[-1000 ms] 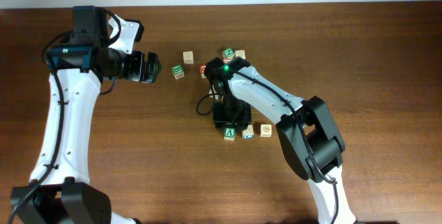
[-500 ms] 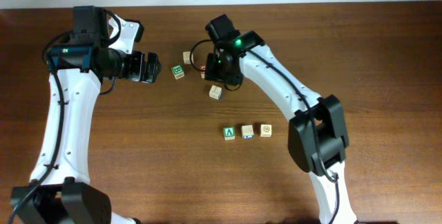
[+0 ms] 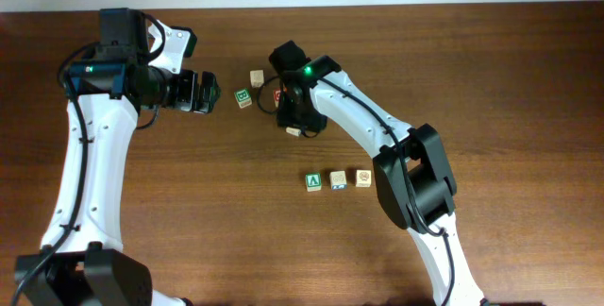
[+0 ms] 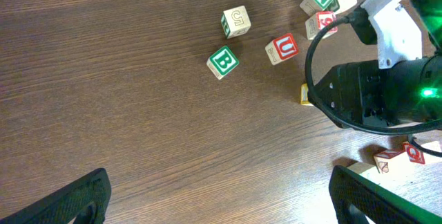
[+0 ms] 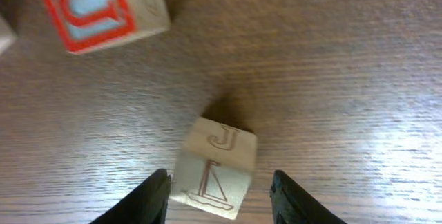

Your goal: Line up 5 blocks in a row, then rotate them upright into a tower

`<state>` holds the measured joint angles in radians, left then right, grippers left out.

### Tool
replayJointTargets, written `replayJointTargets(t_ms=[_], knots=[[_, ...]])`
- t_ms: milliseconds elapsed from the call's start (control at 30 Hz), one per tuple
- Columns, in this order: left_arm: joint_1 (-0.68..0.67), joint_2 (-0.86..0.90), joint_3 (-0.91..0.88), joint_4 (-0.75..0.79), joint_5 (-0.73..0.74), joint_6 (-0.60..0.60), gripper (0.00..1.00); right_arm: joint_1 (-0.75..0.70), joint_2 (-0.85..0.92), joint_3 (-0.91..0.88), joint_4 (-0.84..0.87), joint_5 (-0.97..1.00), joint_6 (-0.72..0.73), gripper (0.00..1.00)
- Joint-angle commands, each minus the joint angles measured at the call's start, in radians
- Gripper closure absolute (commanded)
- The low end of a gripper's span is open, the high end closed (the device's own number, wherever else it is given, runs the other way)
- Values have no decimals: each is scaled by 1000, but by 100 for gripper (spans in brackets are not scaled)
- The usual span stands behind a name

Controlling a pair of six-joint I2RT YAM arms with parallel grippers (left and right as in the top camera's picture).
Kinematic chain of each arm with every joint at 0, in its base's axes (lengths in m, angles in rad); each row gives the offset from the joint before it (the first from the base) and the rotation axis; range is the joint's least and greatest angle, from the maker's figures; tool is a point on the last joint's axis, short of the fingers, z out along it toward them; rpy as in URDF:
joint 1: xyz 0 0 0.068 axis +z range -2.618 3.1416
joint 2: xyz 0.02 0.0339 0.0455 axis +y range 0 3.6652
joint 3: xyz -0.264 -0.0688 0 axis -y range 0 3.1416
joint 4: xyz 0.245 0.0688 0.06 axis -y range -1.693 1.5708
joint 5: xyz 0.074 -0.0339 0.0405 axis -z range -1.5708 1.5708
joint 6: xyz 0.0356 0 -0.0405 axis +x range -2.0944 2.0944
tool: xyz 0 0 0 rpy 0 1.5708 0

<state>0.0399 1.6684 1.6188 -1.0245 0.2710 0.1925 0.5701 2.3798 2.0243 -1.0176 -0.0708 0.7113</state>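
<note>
Your dark brown, wood-grained desk (image 3: 528,79) carries pale wooden cubes: the U block (image 5: 100,6) shows you red lettering over light blue, the J block (image 5: 215,167) thin brown outlines, the B cube (image 4: 223,61) green and white.

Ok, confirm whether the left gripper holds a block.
No, the left gripper stands wide open with nothing between its jaws.

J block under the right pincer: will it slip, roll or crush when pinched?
The J block looks like solid wood, so it is probably stiff and won't crush. Its flat faces suggest it won't roll, though it sits slightly skewed between the fingers of the right pincer, so it may twist as they close.
</note>
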Motion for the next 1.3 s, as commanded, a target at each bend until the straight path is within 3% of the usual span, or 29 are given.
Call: replayJointTargets(t_ms=[0, 100, 300, 400, 667, 867, 1267], knots=[[0, 5, 18, 2, -6, -1, 1, 1, 11, -6, -3, 25, 7, 52], [0, 5, 18, 2, -6, -1, 1, 1, 16, -6, 10, 36, 7, 52], [0, 5, 18, 2, -6, -1, 1, 1, 17, -5, 2, 18, -13, 72], [0, 5, 18, 2, -6, -1, 1, 1, 16, -4, 0, -98, -84, 77], [0, 5, 18, 2, -6, -1, 1, 32, 16, -4, -138, -303, -185, 77], [0, 5, 18, 2, -6, -1, 1, 86, 16, -5, -323, -223, -215, 77], [0, 5, 18, 2, -6, -1, 1, 102, 16, -5, -442, -42, -202, 77]])
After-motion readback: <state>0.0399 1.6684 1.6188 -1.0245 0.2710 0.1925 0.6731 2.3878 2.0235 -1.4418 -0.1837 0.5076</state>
